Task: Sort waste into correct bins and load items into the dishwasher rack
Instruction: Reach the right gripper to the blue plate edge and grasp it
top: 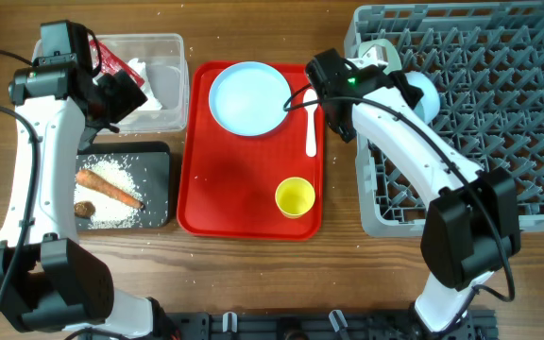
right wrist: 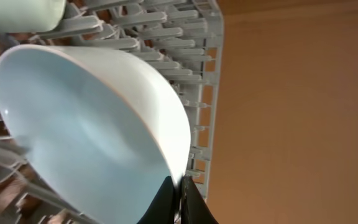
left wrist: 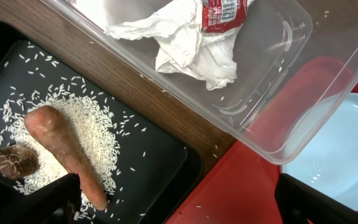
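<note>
My right gripper is shut on the rim of the pale blue bowl, held tilted among the pegs of the grey dishwasher rack; the pinch shows in the right wrist view. The pale green bowl sits in the rack's far left corner. My left gripper is open and empty above the gap between the clear tub and the black tray. The tub holds the napkin and the red wrapper. The black tray holds the carrot stick, the brown lump and rice.
The flat red tray lies between the bins and the rack. It carries the pale blue plate, the white spoon and the yellow cup. A few rice grains lie on the wood and on the red tray.
</note>
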Robot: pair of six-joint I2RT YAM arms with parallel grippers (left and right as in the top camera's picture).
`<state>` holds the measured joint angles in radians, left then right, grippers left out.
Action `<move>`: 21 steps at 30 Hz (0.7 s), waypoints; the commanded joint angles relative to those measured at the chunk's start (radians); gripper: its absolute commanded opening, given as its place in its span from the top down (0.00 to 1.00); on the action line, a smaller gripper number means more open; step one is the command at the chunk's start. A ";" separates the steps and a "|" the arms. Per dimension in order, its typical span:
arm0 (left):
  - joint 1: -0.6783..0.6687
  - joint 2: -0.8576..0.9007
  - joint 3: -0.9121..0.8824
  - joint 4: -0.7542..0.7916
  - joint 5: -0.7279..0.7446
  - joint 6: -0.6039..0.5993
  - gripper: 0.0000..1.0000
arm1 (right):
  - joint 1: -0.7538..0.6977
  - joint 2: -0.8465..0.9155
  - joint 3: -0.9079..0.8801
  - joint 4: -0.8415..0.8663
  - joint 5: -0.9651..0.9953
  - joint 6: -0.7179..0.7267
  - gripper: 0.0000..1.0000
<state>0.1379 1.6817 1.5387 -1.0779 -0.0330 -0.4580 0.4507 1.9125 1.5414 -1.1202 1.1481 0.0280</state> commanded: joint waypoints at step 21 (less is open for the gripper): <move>0.006 -0.011 0.016 -0.001 -0.013 0.009 0.00 | 0.108 -0.047 0.196 0.026 -0.642 0.053 0.18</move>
<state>0.1379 1.6817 1.5387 -1.0779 -0.0330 -0.4580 0.5785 1.9114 1.6444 -1.1248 0.7555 0.0532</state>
